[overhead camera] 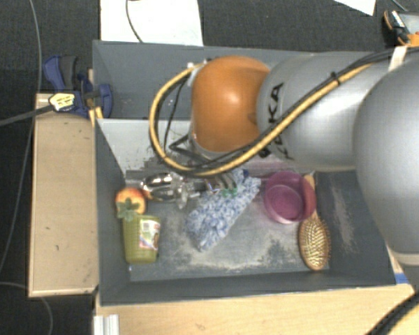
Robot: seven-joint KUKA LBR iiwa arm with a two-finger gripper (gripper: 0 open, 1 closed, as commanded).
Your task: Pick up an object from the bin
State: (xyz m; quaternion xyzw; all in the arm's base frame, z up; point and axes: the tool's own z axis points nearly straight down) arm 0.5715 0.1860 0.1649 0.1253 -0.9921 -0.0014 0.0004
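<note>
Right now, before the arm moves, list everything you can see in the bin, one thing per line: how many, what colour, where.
toy fruit: one, orange with some green, left side of the bin
container: one, olive green with a pale label, lower left, just below the toy fruit
knitted cloth: one, speckled blue and white, bunched in the middle
cup: one, purple, right of the cloth, mouth up
oval brush-like thing: one, tan, lower right
bin: one, grey metal
arm: one, silver with an orange cover, reaching in from the right
gripper: one, silvery, between the toy fruit and the cloth
</note>
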